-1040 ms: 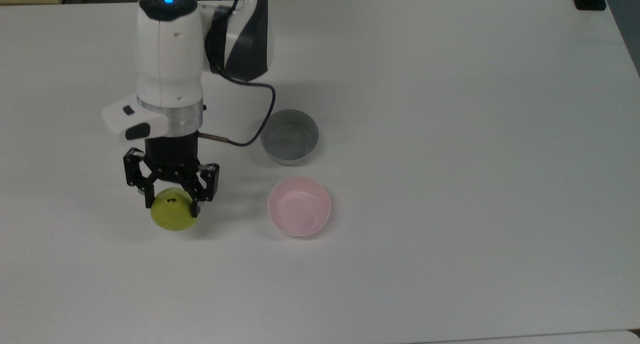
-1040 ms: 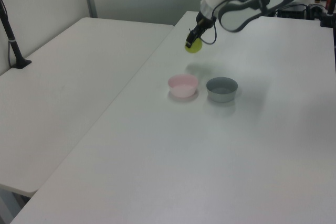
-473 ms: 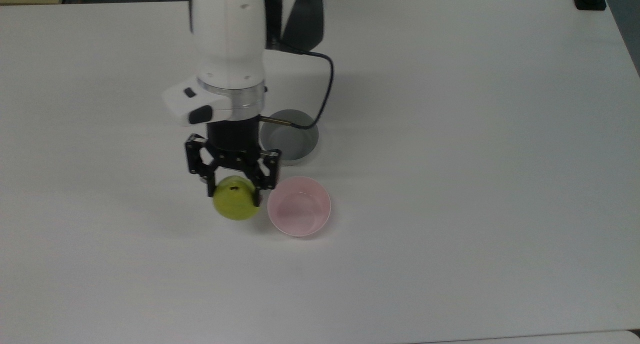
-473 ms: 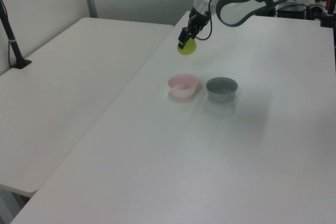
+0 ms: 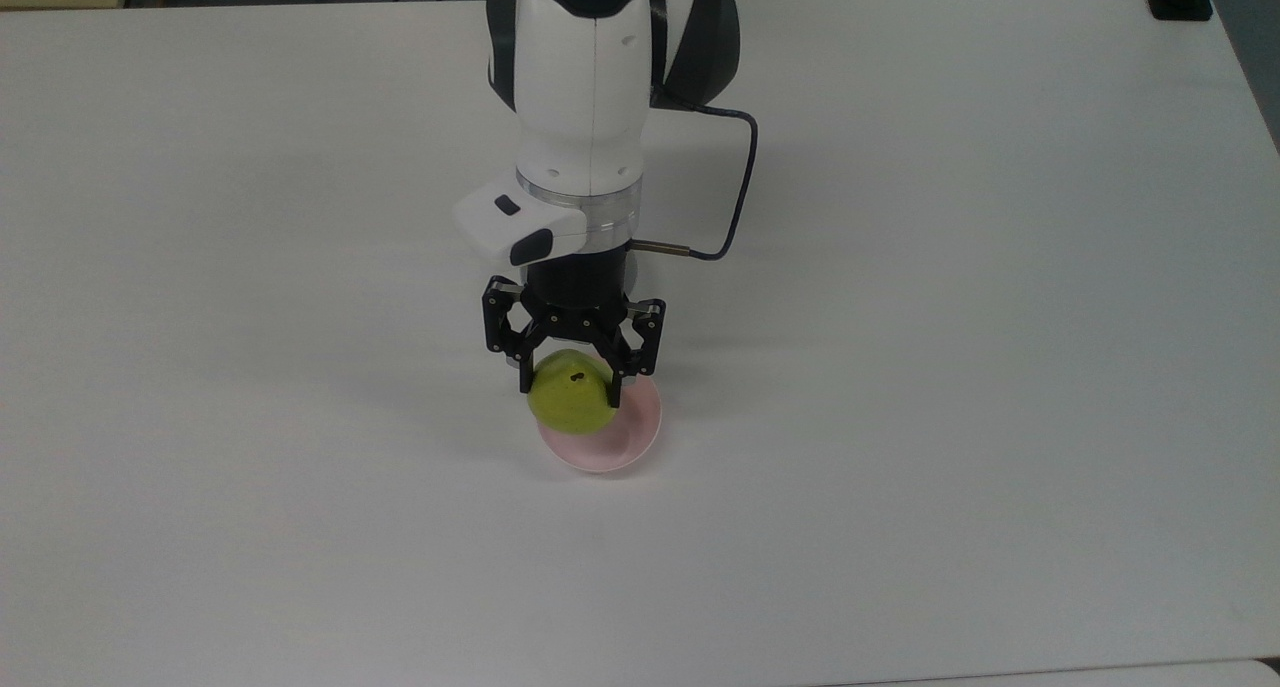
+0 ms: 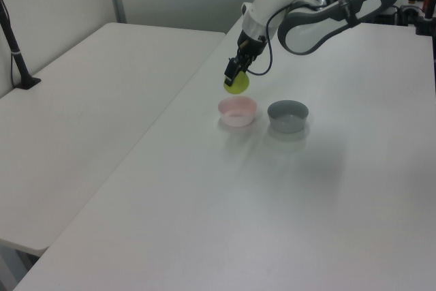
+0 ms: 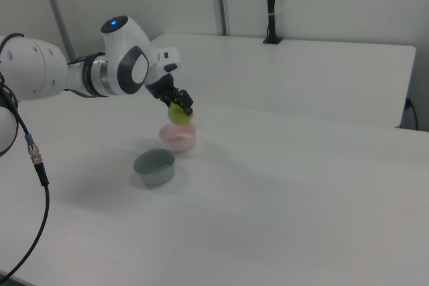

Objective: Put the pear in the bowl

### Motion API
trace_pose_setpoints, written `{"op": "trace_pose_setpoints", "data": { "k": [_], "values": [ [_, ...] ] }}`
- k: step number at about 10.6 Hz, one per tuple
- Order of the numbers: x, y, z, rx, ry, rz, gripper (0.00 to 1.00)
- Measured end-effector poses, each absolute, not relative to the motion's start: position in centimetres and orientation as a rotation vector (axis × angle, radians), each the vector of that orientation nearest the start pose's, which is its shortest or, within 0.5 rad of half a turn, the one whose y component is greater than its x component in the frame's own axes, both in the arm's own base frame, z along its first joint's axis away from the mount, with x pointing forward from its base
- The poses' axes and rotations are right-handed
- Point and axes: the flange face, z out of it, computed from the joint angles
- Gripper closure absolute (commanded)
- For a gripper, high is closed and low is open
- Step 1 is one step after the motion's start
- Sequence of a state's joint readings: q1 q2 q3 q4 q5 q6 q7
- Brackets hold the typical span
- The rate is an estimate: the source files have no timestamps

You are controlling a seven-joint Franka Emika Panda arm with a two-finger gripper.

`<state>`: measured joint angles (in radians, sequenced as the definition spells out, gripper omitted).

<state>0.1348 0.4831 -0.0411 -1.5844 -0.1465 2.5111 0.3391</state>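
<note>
**Pear held above the pink bowl, ready to be lowered and let go**

Nearest in the top view is the bare front of the white table [image 5: 300,567]. Beyond it sits the bowl [image 5: 640,432], shallow and pale pink, partly covered by the pear [image 5: 572,403], a rounded yellow-green fruit with its dark stem facing up. The gripper [image 5: 572,385] has its two black fingers clamped on the pear's sides. In the left view the pear [image 6: 236,84] hangs clear above the bowl [image 6: 238,111], not touching it, over the bowl's far edge.

To do this step well, I judge the arm should centre the fruit over the bowl's hollow, since it seems to sit toward one rim, then descend until the pear is close to the glossy inside before the fingers part. A drop from height could make it bounce or roll out, or tip the light bowl.

Nearer the camera, in the right view, a deeper grey bowl [image 7: 154,167] stands just beside the pink one.

Count: one pear, one pink bowl, one grey bowl, one robot arm [image 5: 590,97] with one gripper.
</note>
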Motion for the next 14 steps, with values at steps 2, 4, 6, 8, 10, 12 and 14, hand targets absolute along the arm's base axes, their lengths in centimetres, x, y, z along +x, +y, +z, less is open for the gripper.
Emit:
{"op": "trace_pose_setpoints", "data": {
  "k": [2, 4, 6, 8, 10, 12, 14],
  "values": [
    [71.7, 8.2, 39.0, -3.095, 0.19, -0.687, 0.5],
    [71.7, 8.9, 37.7, -3.102, 0.173, -0.663, 0.47],
    [71.8, 9.3, 36.9, -3.1, 0.163, -0.665, 0.19],
    [71.8, 9.3, 36.7, -3.1, 0.163, -0.664, 0.05],
    [71.8, 9.3, 36.8, -3.099, 0.164, -0.666, 0.0],
    [71.9, 9.3, 37.1, -3.096, 0.167, -0.675, 0.0],
    [72.0, 9.3, 37.5, -3.092, 0.169, -0.686, 0.0]
  ]
}}
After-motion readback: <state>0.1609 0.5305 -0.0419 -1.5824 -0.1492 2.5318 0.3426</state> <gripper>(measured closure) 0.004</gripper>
